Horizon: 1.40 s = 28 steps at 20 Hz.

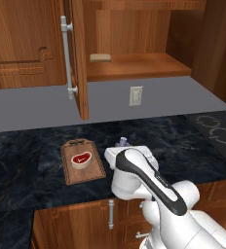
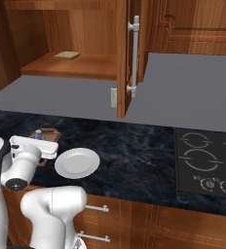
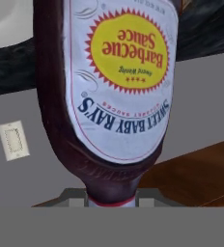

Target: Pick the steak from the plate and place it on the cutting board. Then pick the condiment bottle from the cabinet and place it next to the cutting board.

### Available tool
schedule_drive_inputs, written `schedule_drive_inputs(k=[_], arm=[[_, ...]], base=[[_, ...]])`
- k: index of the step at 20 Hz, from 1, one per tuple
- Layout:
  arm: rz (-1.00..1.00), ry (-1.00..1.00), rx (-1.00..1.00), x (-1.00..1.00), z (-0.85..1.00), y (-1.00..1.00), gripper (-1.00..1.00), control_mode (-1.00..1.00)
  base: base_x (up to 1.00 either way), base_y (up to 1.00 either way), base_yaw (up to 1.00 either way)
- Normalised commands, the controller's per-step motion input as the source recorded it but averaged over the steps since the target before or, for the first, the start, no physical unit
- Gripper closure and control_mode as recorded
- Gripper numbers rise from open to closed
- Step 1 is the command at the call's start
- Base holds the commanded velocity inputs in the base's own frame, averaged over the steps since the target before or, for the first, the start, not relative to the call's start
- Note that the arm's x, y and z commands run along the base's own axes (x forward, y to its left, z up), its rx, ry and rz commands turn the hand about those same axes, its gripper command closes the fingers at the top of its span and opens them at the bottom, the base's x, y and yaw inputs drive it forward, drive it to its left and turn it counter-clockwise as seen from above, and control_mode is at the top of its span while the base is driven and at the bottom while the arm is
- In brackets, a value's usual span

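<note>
Two things matter in your left base view: the steak (image 1: 81, 159) already lies on the cutting board (image 1: 82, 162), and the condiment bottle (image 1: 122, 142) peeks out just beside it. From the right, mind the plate (image 2: 77, 163) close by. Your hand view shows the gripper (image 3: 111, 198) clamped on the bottle; lower it upright before letting go.

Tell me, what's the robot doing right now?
Gripper shut on condiment bottle, low over counter. Steak already on cutting board. Plate bare. Nothing blocking.
</note>
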Motion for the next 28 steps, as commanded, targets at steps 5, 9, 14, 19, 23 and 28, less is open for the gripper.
schedule_drive_inputs(k=[5, 9, 14, 19, 23, 28], arm=[[0.00, 0.00, -0.03, 0.00, 0.00, 0.32, 1.00, -1.00], [0.00, 0.00, -0.05, 0.00, 0.00, 0.33, 1.00, -1.00], [0.00, 0.00, -0.04, 0.00, 0.00, 0.33, 1.00, -1.00], [0.00, 0.00, -0.03, 0.00, -0.01, 0.32, 1.00, -1.00], [0.00, 0.00, -0.01, 0.00, -0.04, 0.31, 1.00, -1.00], [0.00, 0.00, 0.00, 0.00, -0.08, 0.27, 1.00, -1.00]], base=[[0.00, 0.00, 0.00], [0.00, 0.00, 0.00], [0.00, 0.00, 0.00], [0.00, 0.00, 0.00], [0.00, 0.00, 0.00], [0.00, 0.00, 0.00]])
